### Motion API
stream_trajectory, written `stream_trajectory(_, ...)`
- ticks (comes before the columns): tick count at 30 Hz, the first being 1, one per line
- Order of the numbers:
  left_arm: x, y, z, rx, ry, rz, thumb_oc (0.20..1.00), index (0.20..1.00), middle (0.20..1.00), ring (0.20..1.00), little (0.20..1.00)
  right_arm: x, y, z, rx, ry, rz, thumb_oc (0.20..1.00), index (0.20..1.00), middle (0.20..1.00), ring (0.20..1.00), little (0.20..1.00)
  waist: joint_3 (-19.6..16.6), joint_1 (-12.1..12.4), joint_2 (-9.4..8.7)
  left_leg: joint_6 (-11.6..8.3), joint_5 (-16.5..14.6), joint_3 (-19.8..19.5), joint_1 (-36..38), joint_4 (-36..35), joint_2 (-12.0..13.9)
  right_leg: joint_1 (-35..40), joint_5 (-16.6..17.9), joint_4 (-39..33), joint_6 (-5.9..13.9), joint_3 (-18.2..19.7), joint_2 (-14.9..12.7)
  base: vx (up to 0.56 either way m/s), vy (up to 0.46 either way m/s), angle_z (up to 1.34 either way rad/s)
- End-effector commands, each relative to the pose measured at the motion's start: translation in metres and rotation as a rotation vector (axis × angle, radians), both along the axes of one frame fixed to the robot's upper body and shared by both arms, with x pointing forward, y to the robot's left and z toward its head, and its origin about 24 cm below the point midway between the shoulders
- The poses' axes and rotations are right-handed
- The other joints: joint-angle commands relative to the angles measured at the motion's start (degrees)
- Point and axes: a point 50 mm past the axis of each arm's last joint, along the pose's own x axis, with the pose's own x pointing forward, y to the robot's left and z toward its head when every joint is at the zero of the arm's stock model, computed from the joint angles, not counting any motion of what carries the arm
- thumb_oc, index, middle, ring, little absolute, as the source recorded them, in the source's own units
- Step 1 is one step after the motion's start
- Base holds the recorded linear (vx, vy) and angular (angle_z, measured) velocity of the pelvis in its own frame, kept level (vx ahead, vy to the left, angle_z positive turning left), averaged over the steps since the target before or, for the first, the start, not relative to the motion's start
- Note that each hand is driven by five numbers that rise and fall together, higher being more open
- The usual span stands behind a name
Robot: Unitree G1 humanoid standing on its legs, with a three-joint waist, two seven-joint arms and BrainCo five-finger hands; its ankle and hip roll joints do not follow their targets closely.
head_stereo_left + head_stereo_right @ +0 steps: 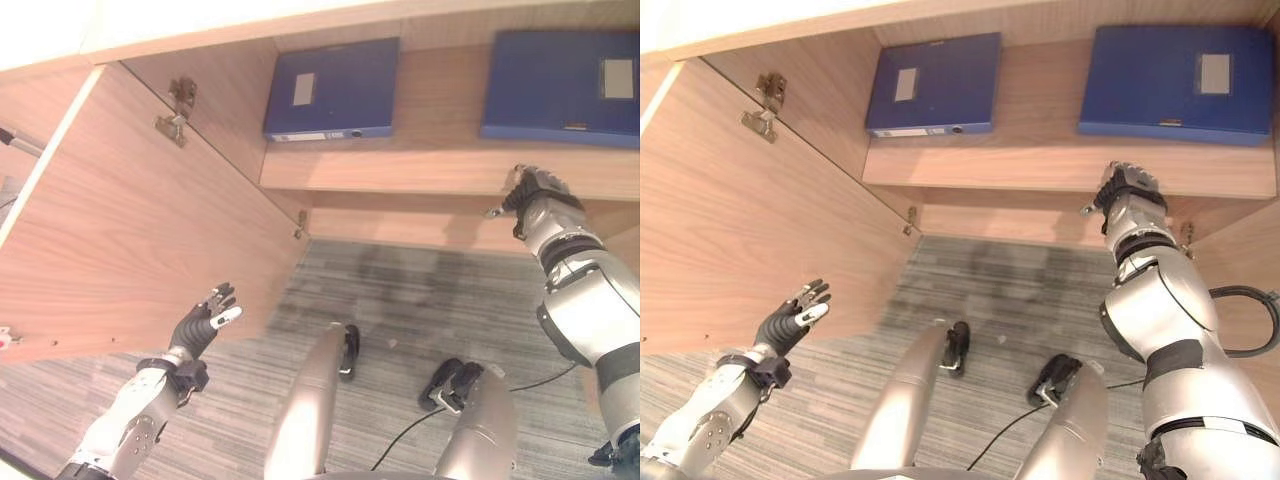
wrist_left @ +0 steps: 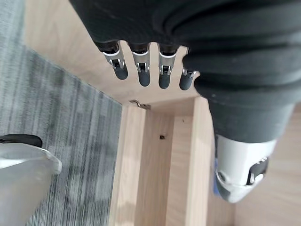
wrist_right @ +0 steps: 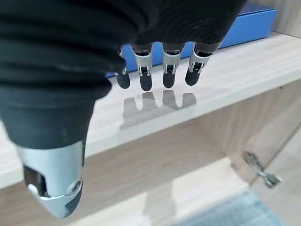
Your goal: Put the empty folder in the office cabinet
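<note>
Two blue folders lie flat on the cabinet shelf, well apart from each other. The left folder sits toward the shelf's left end, its spine facing the front edge. The right folder lies toward the right end, set back from the shelf's front. Bare wood shows between them, a wide open strip running from front to back.

The right hand is up at the shelf's front edge, just below the right folder. In the right wrist view its fingers hang straight and relaxed above the shelf board, holding nothing, and the blue folder's edge shows just past them. The thumb stands apart, out in front of the shelf edge.

The left hand is low and well away from the shelf, beside the inner face of the open left door. Its fingers are loosely extended and empty; the wrist view looks past them at the door's lower corner and the cabinet's lower part.

The left door swings wide open, its hinge showing near the top. A second hinge shows on the right side, below the shelf. Under the shelf the lower space is open. The grey striped carpet spreads in front of the cabinet.
</note>
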Motion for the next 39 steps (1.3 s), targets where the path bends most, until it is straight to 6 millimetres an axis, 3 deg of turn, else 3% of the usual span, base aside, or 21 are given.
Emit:
stream_trajectory(1, 0.007, -0.005, 0.007, 0.043, -0.038, -0.053, 1.0, 1.0, 1.0, 1.0, 1.0, 0.005, 0.012, 0.001, 0.219, -0.094, -0.001, 1.0, 1.0, 1.0, 1.0, 1.0, 2.4, -0.6, -1.02, 0.23, 3.8, -1.3, 7.2, -12.8, 3.0, 12.7, 2.8, -13.0, 4.64, 0.6, 2.0, 0.0, -0.024, -0.1)
stream_trajectory(3, 0.007, -0.005, 0.0, 0.051, -0.012, -0.052, 1.0, 1.0, 1.0, 1.0, 1.0, 0.005, 0.016, -0.006, 0.268, -0.095, 0.003, 1.0, 1.0, 1.0, 1.0, 1.0, 2.6, -0.9, -1.21, -0.03, 4.6, -1.3, 9.0, -14.8, 3.0, 14.9, 3.6, -15.6, 4.91, 0.1, 2.6, 0.01, -0.019, -0.16)
stream_trajectory(4, 0.004, -0.008, -0.019, 0.036, 0.058, -0.043, 1.0, 1.0, 1.0, 1.0, 1.0, 0.001, 0.025, -0.032, 0.412, -0.094, -0.005, 1.0, 1.0, 1.0, 1.0, 1.0, 2.4, -1.7, -1.98, -0.57, 6.6, -0.8, 13.2, -19.6, 3.4, 18.9, 6.0, -20.9, 5.66, -0.8, 3.7, 0.02, -0.014, -0.22)
stream_trajectory(6, 0.001, -0.01, -0.03, 0.032, 0.097, -0.039, 1.0, 1.0, 1.0, 1.0, 1.0, -0.003, 0.028, -0.046, 0.454, -0.083, -0.013, 1.0, 1.0, 1.0, 1.0, 1.0, 2.8, -2.0, -2.1, -0.6, 7.4, -0.7, 15.7, -22.2, 3.5, 21.2, 7.4, -23.9, 5.98, -1.1, 4.4, 0.04, -0.028, -0.2)
stream_trajectory(7, -0.006, -0.013, -0.054, 0.054, 0.181, -0.043, 1.0, 1.0, 1.0, 1.0, 1.0, -0.015, 0.038, -0.082, 0.577, -0.038, -0.035, 1.0, 1.0, 1.0, 1.0, 1.0, 2.2, -2.9, -2.93, -1.11, 9.3, -0.1, 20.2, -27.8, 4.0, 25.1, 9.6, -29.6, 6.63, -1.8, 5.8, 0.05, -0.037, -0.2)
stream_trajectory(8, -0.006, -0.014, -0.055, 0.055, 0.181, -0.044, 1.0, 1.0, 1.0, 1.0, 1.0, -0.015, 0.037, -0.082, 0.577, -0.038, -0.037, 1.0, 1.0, 1.0, 1.0, 1.0, 2.4, -2.8, -2.84, -1.14, 9.5, -0.1, 20.7, -28.2, 4.0, 25.6, 9.8, -30.0, 6.62, -1.9, 5.9, 0.08, -0.046, -0.17)
stream_trajectory(9, -0.01, -0.015, -0.068, 0.073, 0.225, -0.036, 1.0, 1.0, 1.0, 1.0, 1.0, -0.022, 0.046, -0.101, 0.652, -0.02, -0.053, 1.0, 1.0, 1.0, 1.0, 1.0, 1.9, -3.2, -3.32, -1.44, 10.7, 0.5, 22.9, -31.1, 4.4, 27.2, 10.9, -32.9, 6.91, -1.9, 6.8, 0.09, -0.057, -0.33)
stream_trajectory(10, -0.021, -0.021, -0.093, 0.061, 0.325, -0.017, 1.0, 1.0, 1.0, 1.0, 1.0, -0.041, 0.056, -0.138, 0.753, 0.045, -0.089, 1.0, 1.0, 1.0, 1.0, 1.0, 0.8, -4.2, -4.37, -2.19, 13.3, 1.4, 27.5, -37.5, 5.4, 30.8, 13.1, -39.2, 7.39, -2.3, 8.4, 0.13, -0.084, -0.52)
stream_trajectory(12, -0.045, -0.028, -0.132, -0.038, 0.494, 0.096, 1.0, 1.0, 1.0, 1.0, 1.0, -0.077, 0.057, -0.186, 0.873, 0.146, -0.187, 1.0, 1.0, 1.0, 1.0, 1.0, -1.4, -5.8, -5.74, -3.46, 17.3, 3.0, 33.5, -45.8, 7.0, 35.6, 15.6, -47.2, 7.82, -2.9, 11.1, 0.12, -0.124, -0.49)
stream_trajectory(17, -0.085, -0.035, -0.17, -0.231, 0.701, 0.345, 1.0, 1.0, 1.0, 1.0, 1.0, -0.134, 0.061, -0.241, 1.1, 0.209, -0.381, 1.0, 1.0, 1.0, 1.0, 1.0, -5.8, -7.5, -7.11, -4.74, 21.1, 5.5, 40.6, -55.1, 7.8, 41.1, 17.8, -56.2, 7.95, -2.6, 14.9, 0.07, -0.079, -0.19)
stream_trajectory(19, -0.092, -0.039, -0.176, -0.256, 0.744, 0.373, 1.0, 1.0, 1.0, 1.0, 1.0, -0.142, 0.063, -0.247, 1.15, 0.198, -0.423, 1.0, 1.0, 1.0, 1.0, 1.0, -6.6, -7.9, -7.27, -5.1, 21.5, 6.1, 41.5, -55.9, 8.2, 42.1, 18.1, -57.7, 7.81, -2.5, 15.6, 0.02, -0.043, -0.2)
stream_trajectory(21, -0.112, -0.044, -0.188, -0.304, 0.85, 0.449, 1.0, 1.0, 1.0, 1.0, 1.0, -0.165, 0.071, -0.265, 1.29, 0.199, -0.535, 1.0, 1.0, 1.0, 1.0, 1.0, -9.0, -8.8, -8.0, -5.45, 22.3, 7.8, 42.6, -56.4, 9.1, 43.9, 19.7, -61.4, 7.25, -2.3, 17.4, 0.01, -0.058, -0.16)
stream_trajectory(26, -0.124, -0.045, -0.193, -0.315, 0.907, 0.508, 1.0, 1.0, 1.0, 1.0, 1.0, -0.191, 0.076, -0.281, 1.371, 0.224, -0.642, 1.0, 1.0, 1.0, 1.0, 1.0, -11.0, -9.6, -8.45, -5.85, 21.8, 8.8, 44.2, -56.4, 10.1, 45.7, 19.5, -63.2, 7.08, -1.2, 18.6, 0.04, -0.051, -0.11)
stream_trajectory(27, -0.131, -0.038, -0.194, -0.276, 0.939, 0.541, 1.0, 1.0, 1.0, 1.0, 1.0, -0.206, 0.079, -0.29, 1.408, 0.243, -0.687, 1.0, 1.0, 1.0, 1.0, 1.0, -11.6, -10.1, -9.11, -5.99, 20.8, 10.2, 45.6, -54.3, 10.7, 47.1, 19.3, -63.2, 6.53, 0.6, 19.5, 0.02, -0.076, -0.13)
stream_trajectory(29, -0.132, -0.035, -0.194, -0.26, 0.938, 0.546, 1.0, 1.0, 1.0, 1.0, 1.0, -0.213, 0.08, -0.293, 1.412, 0.257, -0.696, 1.0, 1.0, 1.0, 1.0, 1.0, -11.2, -10.1, -9.48, -5.86, 19.5, 10.0, 45.0, -50.7, 11.1, 47.5, 19.1, -63.0, 6.17, 1.4, 19.8, -0.02, -0.058, -0.36)
stream_trajectory(30, -0.136, -0.032, -0.195, -0.235, 0.952, 0.553, 1.0, 1.0, 1.0, 1.0, 1.0, -0.22, 0.081, -0.296, 1.417, 0.275, -0.696, 1.0, 1.0, 1.0, 1.0, 1.0, -10.3, -10.0, -10.18, -4.98, 15.8, 8.5, 44.2, -43.5, 10.7, 47.8, 19.3, -62.6, 5.7, 3.5, 19.9, -0.08, 0.004, -0.69)
stream_trajectory(34, -0.141, -0.034, -0.196, -0.196, 0.972, 0.542, 1.0, 1.0, 1.0, 1.0, 1.0, -0.234, 0.076, -0.301, 1.392, 0.301, -0.709, 1.0, 1.0, 1.0, 1.0, 1.0, -9.8, -9.6, -10.23, -3.92, 12.5, 1.5, 43.6, -36.9, 7.2, 48.4, 19.8, -62.5, 5.66, 6.4, 19.8, -0.06, 0.06, -0.88)
stream_trajectory(35, -0.143, -0.034, -0.196, -0.185, 0.981, 0.54, 1.0, 1.0, 1.0, 1.0, 1.0, -0.24, 0.073, -0.303, 1.389, 0.304, -0.725, 1.0, 1.0, 1.0, 1.0, 1.0, -10.1, -9.8, -10.31, -3.44, 10.7, 0.1, 44.2, -37.3, 5.8, 48.7, 19.9, -62.4, 5.72, 7.1, 19.4, -0.03, 0.129, -1.07)
stream_trajectory(37, -0.144, -0.035, -0.197, -0.158, 0.993, 0.514, 1.0, 1.0, 1.0, 1.0, 1.0, -0.256, 0.067, -0.307, 1.385, 0.297, -0.791, 1.0, 1.0, 1.0, 1.0, 1.0, -10.9, -11.0, -9.43, -2.77, 8.9, 1.4, 47.5, -41.5, 5.1, 49.0, 19.8, -61.9, 6.11, 7.7, 19.6, -0.03, 0.148, -0.5)
stream_trajectory(38, -0.144, -0.035, -0.197, -0.158, 0.993, 0.514, 1.0, 1.0, 1.0, 1.0, 1.0, -0.256, 0.067, -0.307, 1.385, 0.297, -0.791, 1.0, 1.0, 1.0, 1.0, 1.0, -11.0, -11.1, -9.53, -2.74, 9.1, 1.4, 47.4, -41.7, 4.9, 48.8, 19.8, -61.9, 6.12, 7.7, 19.5, -0.03, 0.316, -0.34)
stream_trajectory(39, -0.149, -0.028, -0.196, -0.091, 1.014, 0.506, 1.0, 1.0, 1.0, 1.0, 1.0, -0.277, 0.056, -0.311, 1.375, 0.265, -0.902, 1.0, 1.0, 1.0, 1.0, 1.0, -13.1, -13.0, -8.73, -2.28, 10.2, 3.3, 50.9, -48.3, 3.4, 48.1, 20.8, -61.1, 7.15, 8.6, 18.7, -0.01, 0.239, -0.25)
